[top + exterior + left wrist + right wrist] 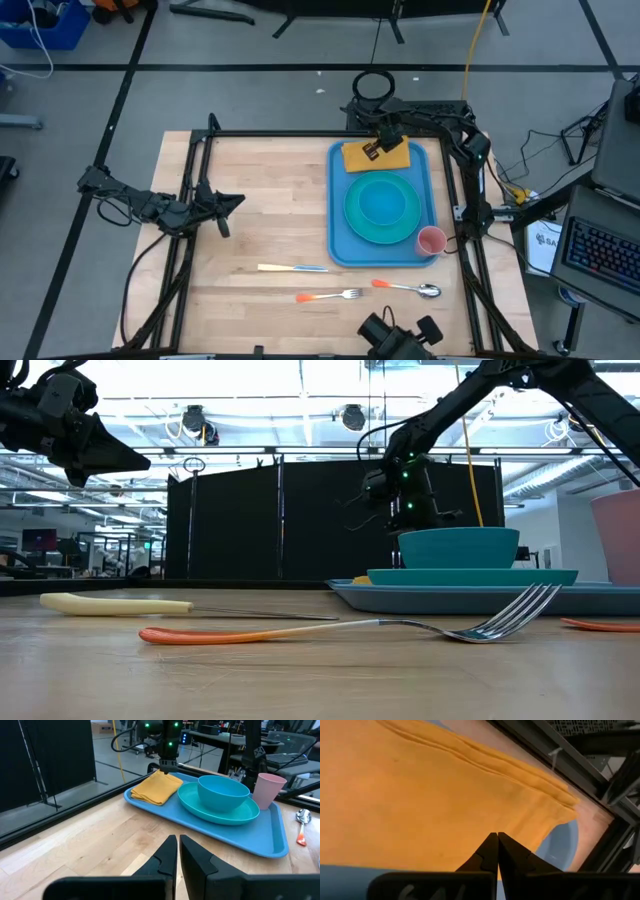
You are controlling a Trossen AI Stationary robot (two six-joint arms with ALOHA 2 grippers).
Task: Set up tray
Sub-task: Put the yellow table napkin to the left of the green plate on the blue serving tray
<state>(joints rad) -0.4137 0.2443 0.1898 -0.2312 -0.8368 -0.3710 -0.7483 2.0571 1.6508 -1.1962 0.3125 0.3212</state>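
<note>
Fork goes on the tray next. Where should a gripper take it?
Grip the fork by its orange handle from straight above, fingers straddling it. It lies flat on the table, tines toward the spoon; the handle end has more open space around it.

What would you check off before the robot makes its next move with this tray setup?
1. Tray lies flat on the table: ok.
2. Napkin on the tray's far end, with the right gripper directly over it, fingers together: ok. Whether it pinches the cloth: cannot tell.
3. Plate with bowl in the tray's middle: ok.
4. Pink cup upright in the tray's near corner: ok.
5. Knife, fork and spoon are on the bare table, none on the tray: not ok.
6. Left gripper waits over the table's left side, fingers together, clear of the tray: ok.
</note>
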